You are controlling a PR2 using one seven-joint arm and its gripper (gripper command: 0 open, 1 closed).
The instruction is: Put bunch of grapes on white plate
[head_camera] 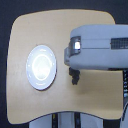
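The white plate (42,67) lies on the wooden table, toward the exterior view's left, with nothing on it. The grey arm reaches in from the exterior view's right and covers most of my gripper (73,71) from above. A small dark lumpy shape, which looks like the bunch of grapes (75,78), pokes out just below the arm's end. It is right of the plate and a short gap away from the rim. The picture is too blurred to separate the fingers from the grapes, or to show whether the jaws are shut on them.
The light wooden table (30,30) has rounded corners, and its edges run close to the frame on every side. The bulky grey arm housing (100,47) hides only the upper part of the table's right half.
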